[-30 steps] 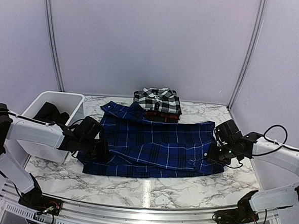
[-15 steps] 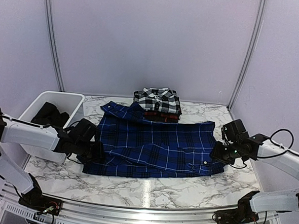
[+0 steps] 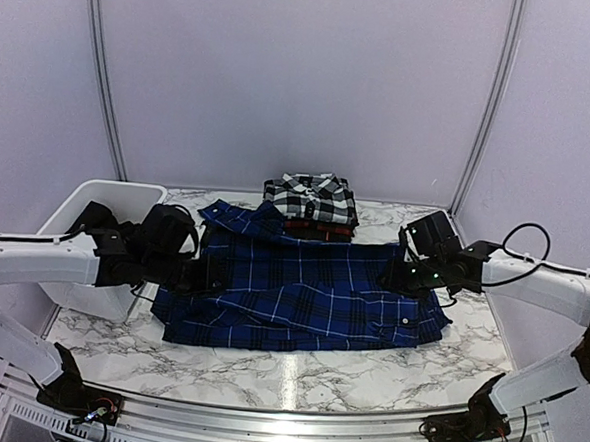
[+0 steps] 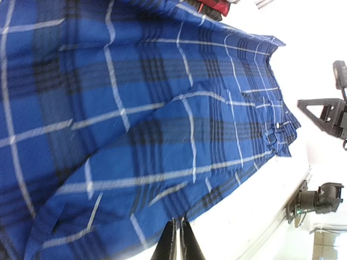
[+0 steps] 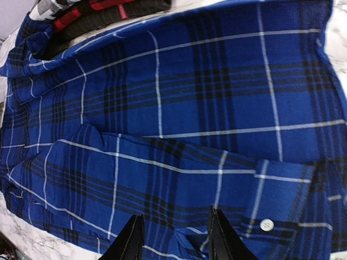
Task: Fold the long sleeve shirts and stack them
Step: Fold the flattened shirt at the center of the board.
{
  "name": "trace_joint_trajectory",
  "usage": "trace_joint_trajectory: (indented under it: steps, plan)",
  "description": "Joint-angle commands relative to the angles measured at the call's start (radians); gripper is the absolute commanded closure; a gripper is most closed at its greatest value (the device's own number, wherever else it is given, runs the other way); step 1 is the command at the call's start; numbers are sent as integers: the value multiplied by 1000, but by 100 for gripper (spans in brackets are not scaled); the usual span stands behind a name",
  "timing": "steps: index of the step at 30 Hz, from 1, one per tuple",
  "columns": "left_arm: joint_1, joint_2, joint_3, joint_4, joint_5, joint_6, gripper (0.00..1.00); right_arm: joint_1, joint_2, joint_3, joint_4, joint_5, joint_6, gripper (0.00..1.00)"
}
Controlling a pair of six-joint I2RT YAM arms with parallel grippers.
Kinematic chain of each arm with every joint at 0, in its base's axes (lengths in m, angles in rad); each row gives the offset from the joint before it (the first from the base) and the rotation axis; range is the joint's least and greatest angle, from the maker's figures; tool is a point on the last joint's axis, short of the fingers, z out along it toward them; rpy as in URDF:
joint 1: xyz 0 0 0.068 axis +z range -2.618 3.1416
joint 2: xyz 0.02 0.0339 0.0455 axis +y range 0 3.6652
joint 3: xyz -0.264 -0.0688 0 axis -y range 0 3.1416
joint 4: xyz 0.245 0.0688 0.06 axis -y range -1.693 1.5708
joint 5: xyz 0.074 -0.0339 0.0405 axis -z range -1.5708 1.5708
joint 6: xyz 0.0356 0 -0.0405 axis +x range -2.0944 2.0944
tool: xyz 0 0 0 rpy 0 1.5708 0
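Observation:
The royal blue plaid shirt (image 3: 301, 292) lies spread across the middle of the marble table. My left gripper (image 3: 203, 276) is at its left edge, and in the left wrist view the left gripper (image 4: 178, 238) is shut above the blue shirt (image 4: 135, 108) and holds nothing. My right gripper (image 3: 400, 275) hovers over the shirt's right part; in its wrist view the right gripper (image 5: 174, 234) is open above the blue cloth (image 5: 190, 108) and holds nothing. Behind, the black-and-white check shirt (image 3: 311, 197) lies folded on top of the red-and-black shirt (image 3: 317, 226).
A white plastic tub (image 3: 80, 208) stands at the back left beside my left arm, with dark cloth (image 3: 99, 224) inside. Bare marble (image 3: 295, 376) runs along the front, ending at a metal rail (image 3: 283, 421). The booth's walls close in the back and sides.
My right gripper has opened, let go of the shirt's right edge and moved back and left over the cloth. My left gripper has moved back and inward, still shut, holding nothing.

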Motion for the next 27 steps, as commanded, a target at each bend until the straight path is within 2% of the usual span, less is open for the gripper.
trace_joint_trajectory:
  steps: [1, 7, 11, 19, 27]
  plan:
    - [1, 176, 98, 47, 23, 65, 95, 14, 79, 33, 214, -90, -3, 65]
    - [1, 436, 180, 198, 99, 66, 97, -5, 173, -75, 400, -131, 68, 71]
    - [1, 510, 175, 232, 95, 57, 98, -20, 161, -201, 509, -111, 130, 71]
    - [1, 506, 68, 225, 59, 25, 98, -44, 20, -436, 567, -55, 241, 71]
    - [-30, 443, -38, 197, 37, -19, 98, -46, -187, -567, 425, -62, 332, 71]
